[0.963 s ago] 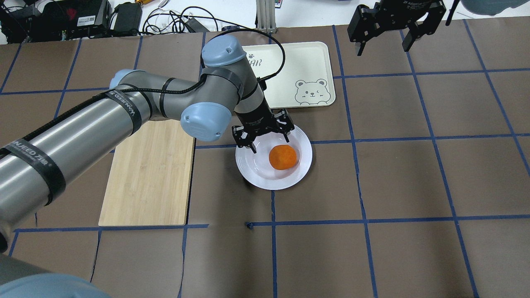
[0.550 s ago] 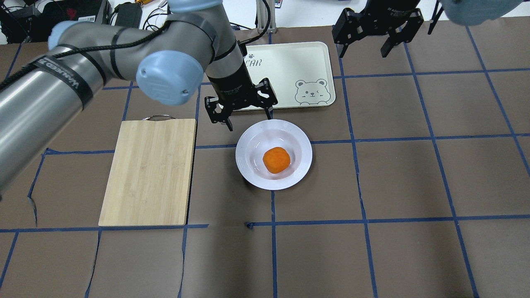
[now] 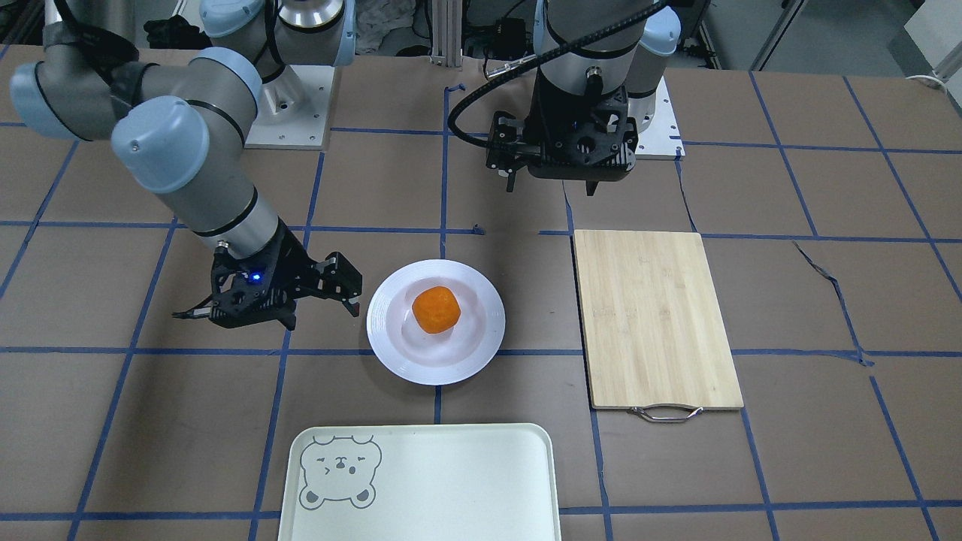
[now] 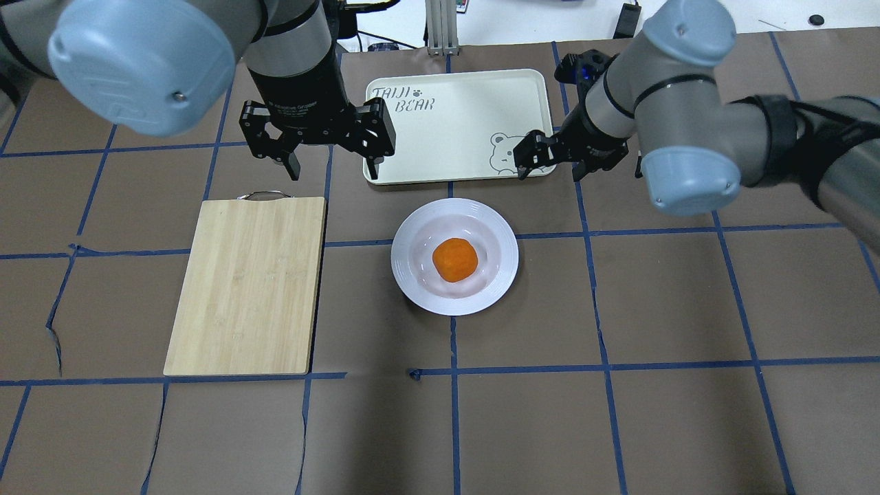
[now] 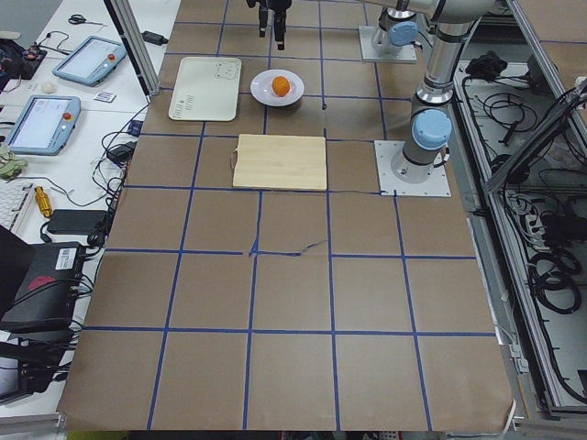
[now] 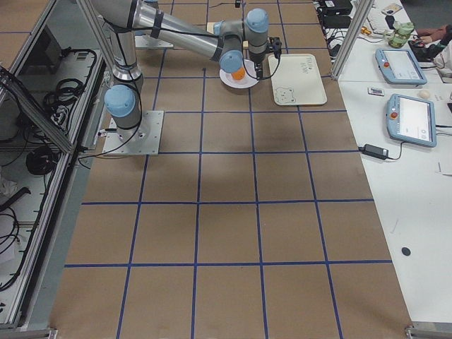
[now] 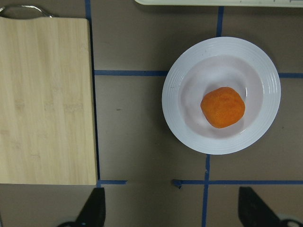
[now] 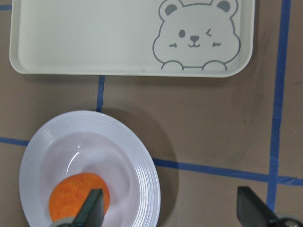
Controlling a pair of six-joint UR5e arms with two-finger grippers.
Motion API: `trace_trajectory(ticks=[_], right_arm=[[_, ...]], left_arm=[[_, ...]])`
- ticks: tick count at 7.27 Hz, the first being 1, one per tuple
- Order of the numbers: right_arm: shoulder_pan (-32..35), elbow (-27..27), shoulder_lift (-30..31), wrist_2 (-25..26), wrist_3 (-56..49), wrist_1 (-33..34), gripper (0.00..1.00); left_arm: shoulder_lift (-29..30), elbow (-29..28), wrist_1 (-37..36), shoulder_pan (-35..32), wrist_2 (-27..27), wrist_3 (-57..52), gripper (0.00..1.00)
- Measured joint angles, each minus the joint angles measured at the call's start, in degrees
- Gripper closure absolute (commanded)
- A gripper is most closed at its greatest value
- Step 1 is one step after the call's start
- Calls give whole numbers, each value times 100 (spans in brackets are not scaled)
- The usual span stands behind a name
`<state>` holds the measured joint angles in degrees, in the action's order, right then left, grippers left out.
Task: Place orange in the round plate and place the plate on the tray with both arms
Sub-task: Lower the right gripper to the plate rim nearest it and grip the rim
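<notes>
The orange (image 4: 454, 260) (image 3: 436, 309) (image 7: 222, 107) rests in the sunken centre of the white round plate (image 4: 505, 258) (image 3: 383, 330) (image 7: 173, 113) (image 8: 142, 170) at mid-table. The cream tray (image 4: 467, 117) (image 3: 451, 481) (image 8: 94, 38) lies just beyond the plate, with nothing on it. My left gripper (image 4: 333, 172) (image 3: 552, 186) (image 7: 174, 210) hangs open and empty, raised high near the tray's left edge. My right gripper (image 4: 548, 176) (image 3: 322, 314) (image 8: 171, 210) is open and empty, by the tray's bear corner, beside the plate's right side and apart from it.
A bamboo cutting board (image 4: 247, 285) (image 3: 654, 315) with a metal handle lies left of the plate. Brown paper with blue tape lines covers the table. Cables and gear (image 4: 289, 34) sit past the far edge.
My left gripper lifted off the plate and drew back to the left. My right arm came down and in toward the plate's right side. The orange shifted slightly left in the plate.
</notes>
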<state>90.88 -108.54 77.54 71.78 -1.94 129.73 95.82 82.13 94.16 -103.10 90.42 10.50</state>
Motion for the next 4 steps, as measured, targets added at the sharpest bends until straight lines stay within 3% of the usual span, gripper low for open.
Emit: trace_trajectory(ticks=[2,4], right_arm=[[5,-545,-371,-473,39,881,0],[48,-685,-597,-648,71,1134,0]], left_arm=[[-196,342,-868,51,54,-149,0],[-280,464,-1305,521,22,-512,0]])
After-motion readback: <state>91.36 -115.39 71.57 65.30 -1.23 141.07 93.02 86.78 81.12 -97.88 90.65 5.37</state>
